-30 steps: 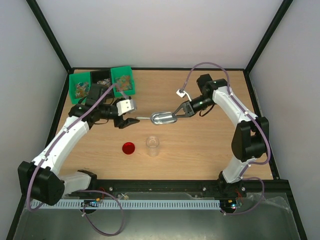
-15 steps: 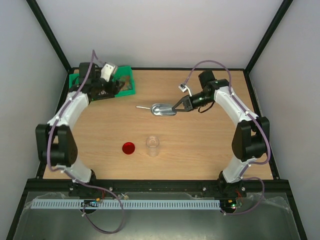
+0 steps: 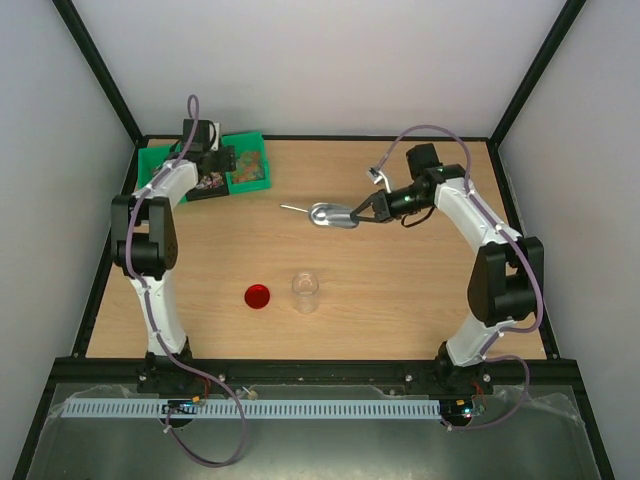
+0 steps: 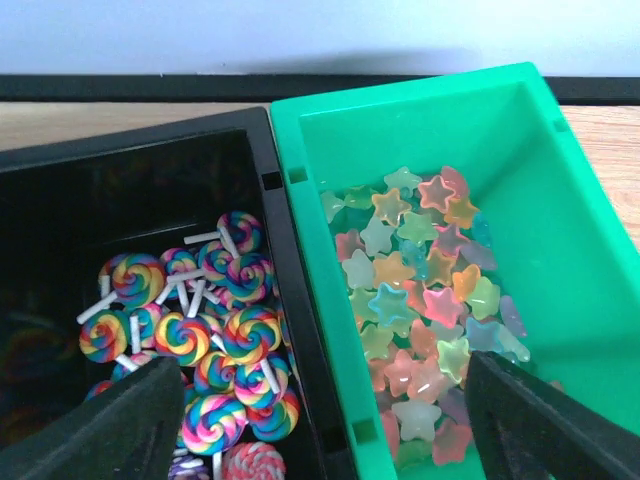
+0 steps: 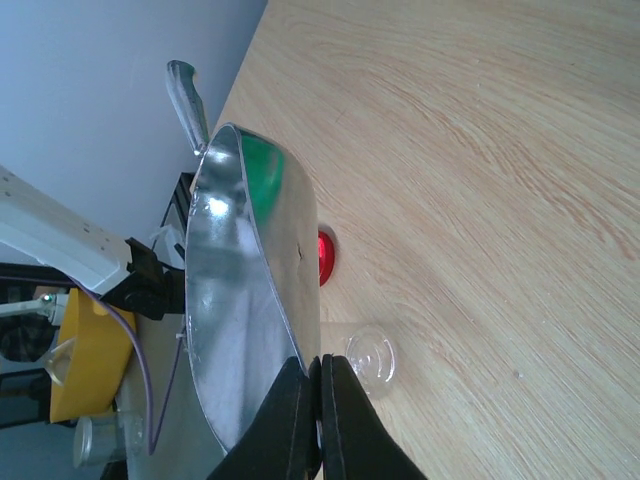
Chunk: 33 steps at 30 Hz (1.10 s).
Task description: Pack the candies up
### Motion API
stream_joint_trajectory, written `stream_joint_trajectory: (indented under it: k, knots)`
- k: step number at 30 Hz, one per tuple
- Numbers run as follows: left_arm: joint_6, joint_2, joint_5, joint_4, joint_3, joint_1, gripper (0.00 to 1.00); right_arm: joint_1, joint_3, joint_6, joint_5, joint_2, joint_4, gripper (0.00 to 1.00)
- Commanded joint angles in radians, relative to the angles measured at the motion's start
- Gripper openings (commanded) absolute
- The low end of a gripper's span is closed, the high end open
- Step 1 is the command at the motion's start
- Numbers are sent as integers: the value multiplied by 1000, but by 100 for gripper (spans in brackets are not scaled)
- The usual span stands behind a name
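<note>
A: Candies [image 4: 420, 290] first: pastel stars heaped in the green bin [image 4: 560, 230], with swirl lollipops [image 4: 200, 335] in the black bin [image 4: 120, 190] pressed against its side. All of it sits far beyond the clear cup [image 3: 306, 291] and off to its left, at the table's [image 3: 420, 300] back corner.

B: And the left arm [image 3: 150, 215] has just swung out there! A second ago its jaws were beyond the cup, beside the scoop's handle. Now they hang over the wall between those two bins, spread wide with nothing in them.

A: So the scoop [image 3: 332, 215] is left to the right jaws alone. They're pinched tight on the bowl's rim, beyond the cup and a touch right, slightly farther from it than before.

B: What does that mean for the packing?

A: My read is that it hasn't begun. The cup looks empty, and the red lid [image 3: 258, 296] lies off it, just to its left. The left jaws are merely poised over the supply.

B: Anything we can't see?

A: Plenty. From above, the arm covers most of the black bin and of a second green bin [image 3: 152, 158]. The wrist view cuts off the bins' near ends. The scoop, though, looks empty.
</note>
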Motion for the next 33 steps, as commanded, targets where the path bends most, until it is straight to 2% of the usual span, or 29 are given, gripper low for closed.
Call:
stream_joint_trajectory:
  k: [1, 12, 19, 24, 33]
  knots:
    - [-14, 58, -9, -37, 71, -3, 76, -14, -13, 20, -22, -43, 5, 1]
    - [51, 142, 39, -78, 114, -54, 54, -47, -22, 40, -32, -61, 25, 1]
    - [96, 121, 92, -101, 66, -107, 30, -59, -22, 45, -31, -76, 20, 1]
    - [134, 56, 105, -93, -26, -179, 25, -68, -18, 43, -27, -92, 13, 1]
    - [31, -67, 196, -103, -165, -344, 23, -100, -13, 15, -22, -104, -32, 1]
